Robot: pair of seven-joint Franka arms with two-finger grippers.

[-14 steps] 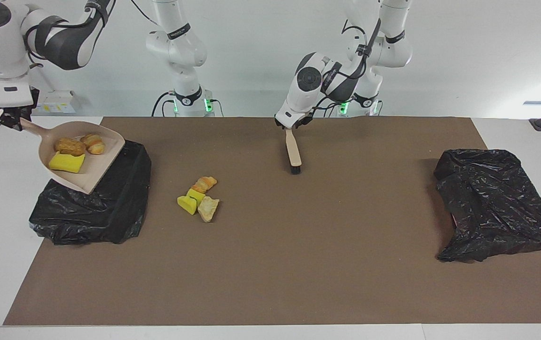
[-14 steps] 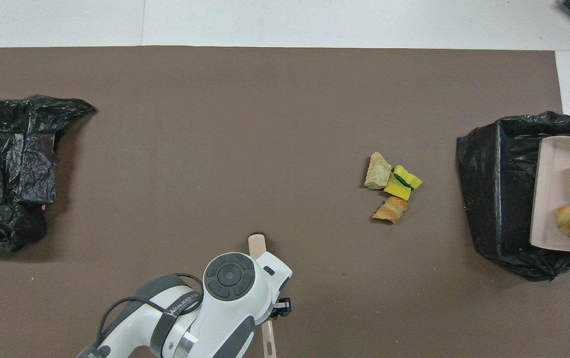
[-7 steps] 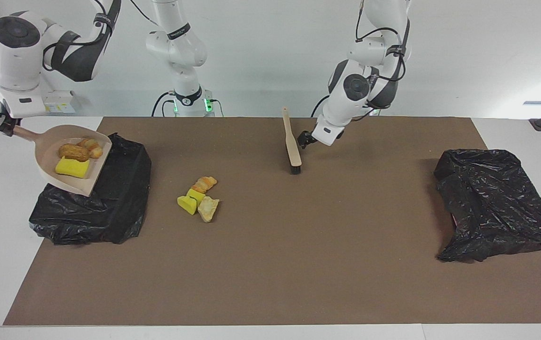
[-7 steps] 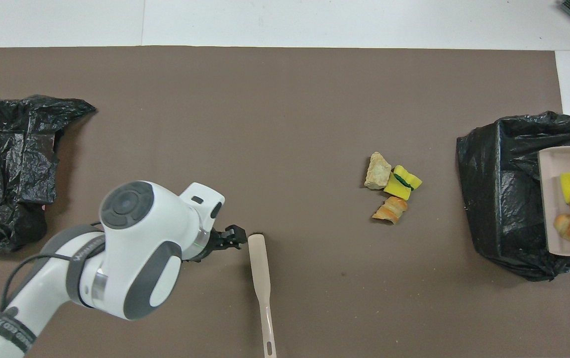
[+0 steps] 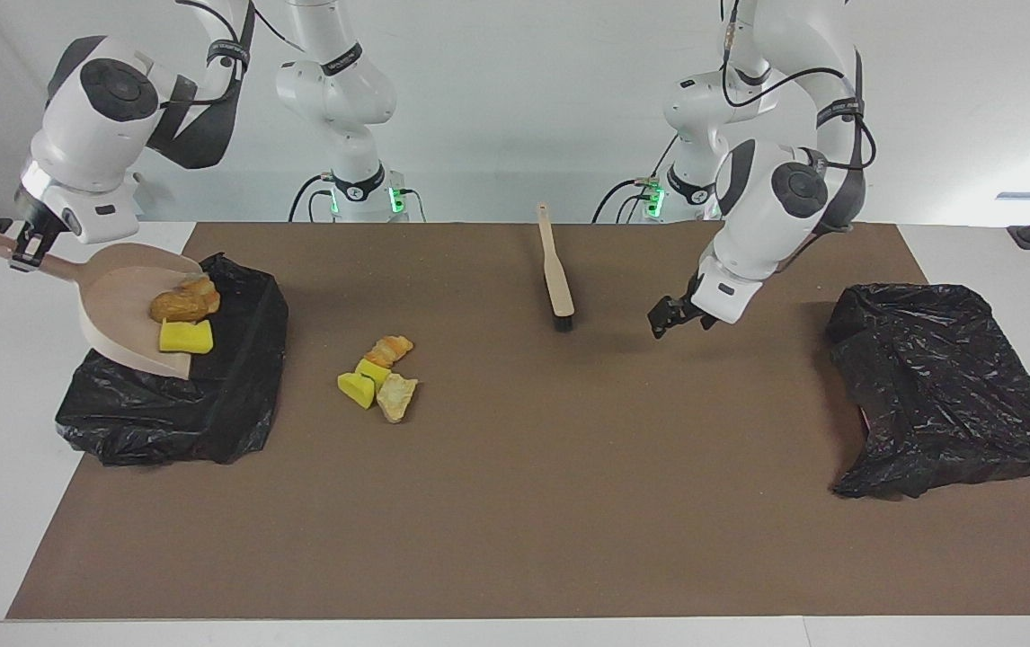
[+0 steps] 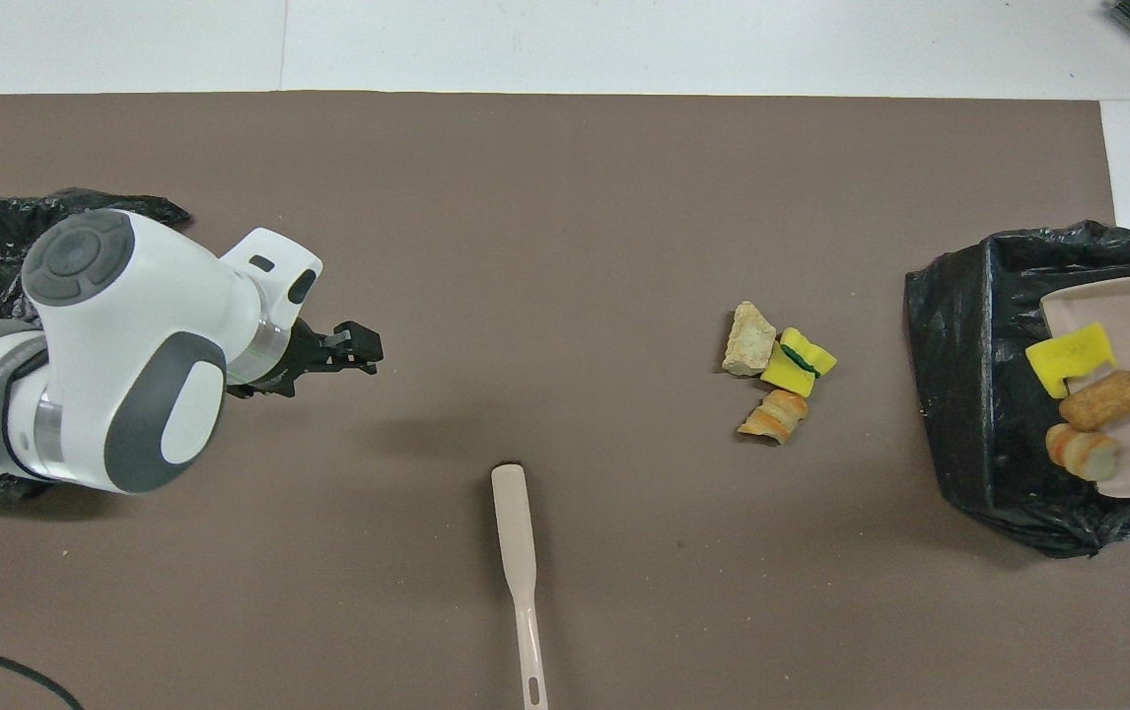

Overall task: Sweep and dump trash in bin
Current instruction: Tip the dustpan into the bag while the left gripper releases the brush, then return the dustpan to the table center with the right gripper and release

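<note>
Three scraps of trash, a bright yellow sponge chunk (image 5: 185, 336), a brown bread-like lump (image 5: 175, 308) and a striped tan roll (image 6: 1081, 452), sit low on the tilted beige plastic dustpan (image 5: 124, 310), bunched at its open lip. That lip points down into the black-bagged bin (image 5: 236, 395) at the right arm's end of the table; the pan's long axis runs from the raised handle down to the lip, slanting toward the bin. The right gripper (image 5: 25, 253) is clamped on the dustpan handle, fingers closed tight around it, holding the pan over the bin.

A second pile of trash (image 5: 377, 377) lies on the brown mat (image 5: 515, 503), well apart from the bin and toward the table's middle: pale tan bread lump, yellow sponge chunk with a green strip, orange-tan striped roll, all touching.

The beige long-handled brush (image 5: 556, 274) lies flat on the mat near the centre, dark bristle head pointing away from the robots, handle toward them. Nothing touches it.

The left gripper (image 5: 670, 316) hangs over bare mat between the brush and the crumpled black plastic bag (image 5: 937, 386) at the left arm's end, jaws spread wide, holding nothing.
</note>
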